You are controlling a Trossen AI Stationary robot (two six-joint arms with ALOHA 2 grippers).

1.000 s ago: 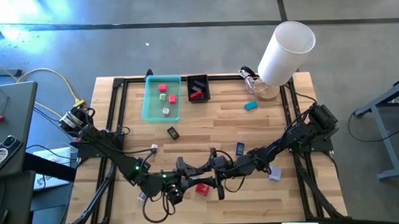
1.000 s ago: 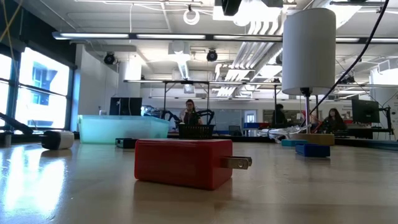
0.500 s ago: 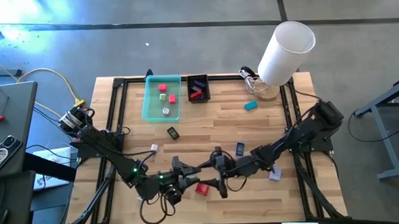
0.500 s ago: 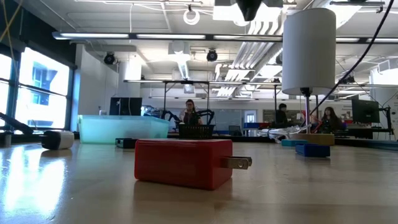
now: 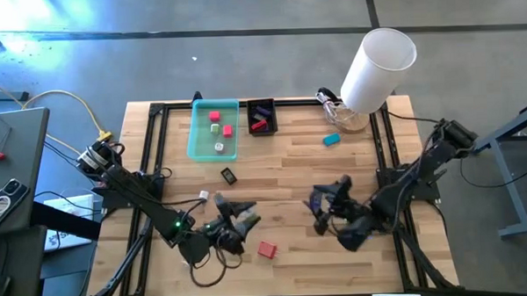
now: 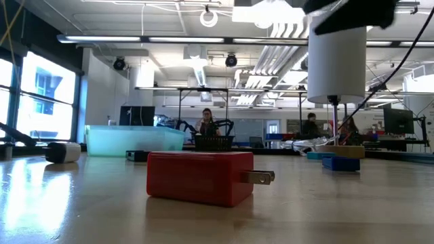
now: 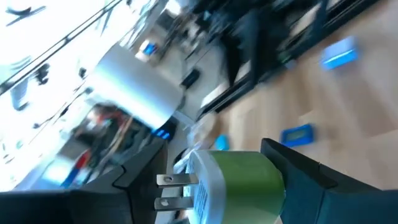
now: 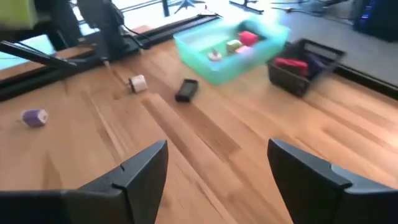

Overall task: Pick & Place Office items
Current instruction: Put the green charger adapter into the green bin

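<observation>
The left gripper (image 5: 240,217) is high over the near part of the wooden table (image 5: 282,165), and its two dark fingers (image 7: 311,180) squeeze a little green plug (image 7: 239,180) between them (it has a white face with two metal prongs poking out). The right gripper (image 5: 327,207) hangs over the table to the right of it, near a small blue piece (image 5: 317,197), with its fingers (image 8: 140,177) spread wide apart and nothing between them. A red plug (image 5: 267,249) lies flat on the wood between the two grippers, a bit nearer the front edge, and neither one touches it. In the low view the red plug (image 6: 200,176) sits alone with its prongs pointing to the side. A small black piece (image 5: 228,176) rests in the middle of the table. Farther back, a teal tray (image 5: 202,141) holds a few small red, pink and pale pieces. Just beside it, a black basket (image 5: 262,115) has red things inside. A teal piece (image 5: 332,139) lies near a big white cylinder (image 5: 378,69) at the back right corner.
</observation>
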